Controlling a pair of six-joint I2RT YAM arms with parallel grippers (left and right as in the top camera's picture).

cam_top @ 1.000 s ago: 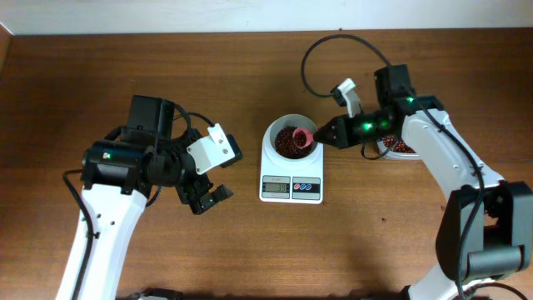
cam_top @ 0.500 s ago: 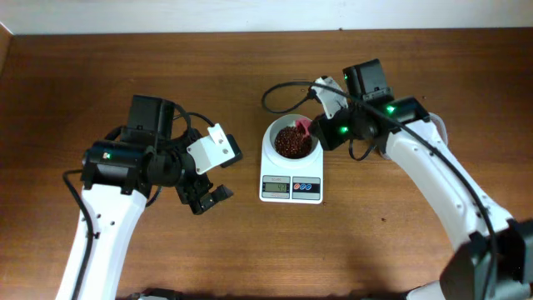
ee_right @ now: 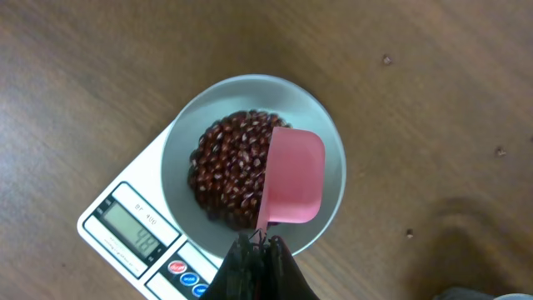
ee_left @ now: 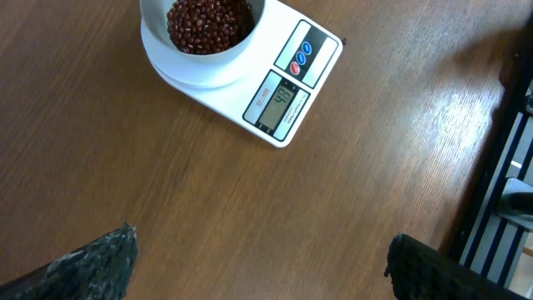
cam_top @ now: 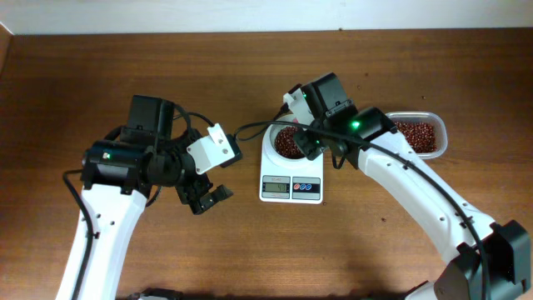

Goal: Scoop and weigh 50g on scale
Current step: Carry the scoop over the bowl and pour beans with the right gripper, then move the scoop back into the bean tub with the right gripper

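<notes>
right gripper [ee_right: 258,243]: clamped on scoop [ee_right: 293,177] handle, over scale [ee_right: 133,229] after adding beans [ee_right: 229,171]. left gripper [cam_top: 210,198]: fully spread, empty, parked aside, out of the way.

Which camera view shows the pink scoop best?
The right wrist view: the pink scoop lies in full sight over the beans in the bowl of the scale, held by the shut right gripper. In the overhead view the right arm covers it; the left wrist view shows no scoop.
</notes>
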